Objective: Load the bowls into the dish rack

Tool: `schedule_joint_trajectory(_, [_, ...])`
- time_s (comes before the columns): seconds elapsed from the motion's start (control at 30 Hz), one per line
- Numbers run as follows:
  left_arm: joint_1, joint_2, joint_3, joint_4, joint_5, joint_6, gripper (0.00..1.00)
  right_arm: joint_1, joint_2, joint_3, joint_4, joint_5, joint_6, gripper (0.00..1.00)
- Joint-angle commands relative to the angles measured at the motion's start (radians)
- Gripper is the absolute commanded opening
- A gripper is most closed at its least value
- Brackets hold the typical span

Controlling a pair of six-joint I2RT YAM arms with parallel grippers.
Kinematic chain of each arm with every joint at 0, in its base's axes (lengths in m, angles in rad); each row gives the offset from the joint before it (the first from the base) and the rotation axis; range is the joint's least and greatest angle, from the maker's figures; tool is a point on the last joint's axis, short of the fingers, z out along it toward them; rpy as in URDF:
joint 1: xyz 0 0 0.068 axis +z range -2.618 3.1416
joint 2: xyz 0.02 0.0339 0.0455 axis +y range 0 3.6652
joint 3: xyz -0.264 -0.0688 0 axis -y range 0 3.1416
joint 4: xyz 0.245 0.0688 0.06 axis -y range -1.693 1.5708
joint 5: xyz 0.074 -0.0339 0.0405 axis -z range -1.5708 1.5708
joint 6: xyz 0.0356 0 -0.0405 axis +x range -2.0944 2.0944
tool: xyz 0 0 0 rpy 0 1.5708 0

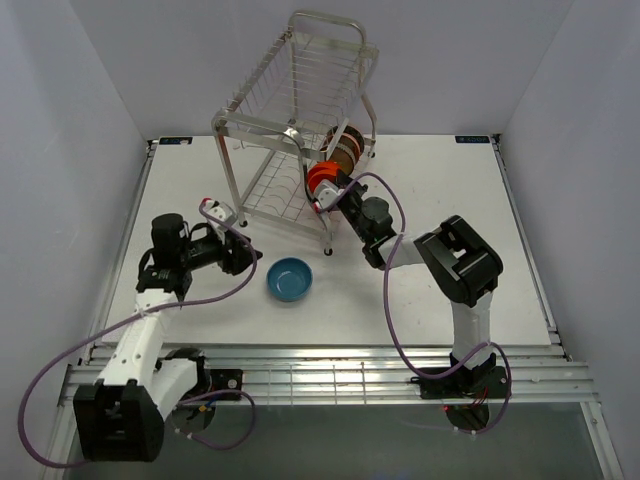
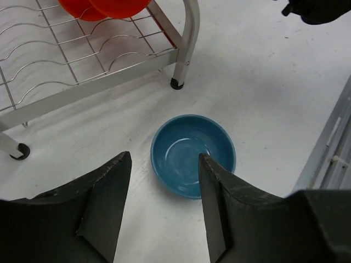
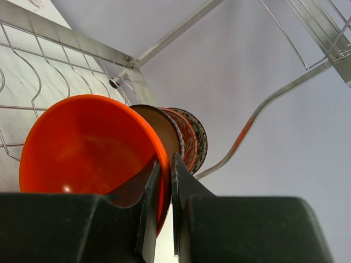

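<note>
Between the pressed-together fingers of the right hand [image 3: 163,181] sits the rim of an orange bowl [image 3: 88,142], pinched on edge over the slotted lower tier of the dish rack [image 2: 93,87]. Just beyond its fingertips the dark brown bowl [image 3: 164,123] and the red-and-white patterned bowl [image 3: 186,139] stand upright in a row. The step in hand looks like seating this bowl. It should probably be tilted to match its neighbours and eased down until the rim drops between two wires, with the pinch let go only once the bowl leans supported, or it may roll out. Below and just ahead of the left hand [image 2: 163,158], whose fingers are spread, the blue bowl [image 2: 192,150] lies mouth-up on the desk [image 1: 440,200], near the rack's foot. No finger touches it yet. A sound grasp would put one finger inside the near wall and one outside.
</note>
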Motion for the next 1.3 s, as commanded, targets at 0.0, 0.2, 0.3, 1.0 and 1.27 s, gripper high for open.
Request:
schedule_joint_trajectory(0.0, [-0.067,0.105,-0.014,0.282,-0.110,-0.082,0.62,-0.008,-0.044,0.028,0.576,0.056,0.014,0.08])
schedule_joint_trajectory(0.2, [-0.239,0.318,-0.021,0.612,-0.323,-0.191,0.51,-0.011,-0.054,0.038,0.551,0.064,0.037,0.08])
schedule_joint_trajectory(0.3, [-0.296,0.438,0.030,0.724,-0.432,-0.206,0.48,-0.014,-0.041,0.052,0.550,0.067,0.039,0.08])
schedule_joint_trajectory(1.0, [-0.322,0.890,0.358,0.793,-0.549,-0.467,0.39,-0.019,-0.029,0.067,0.512,0.099,0.087,0.08])
schedule_joint_trajectory(1.27, [-0.330,0.952,0.410,0.838,-0.469,-0.528,0.40,-0.019,-0.009,0.074,0.512,0.101,0.090,0.08])
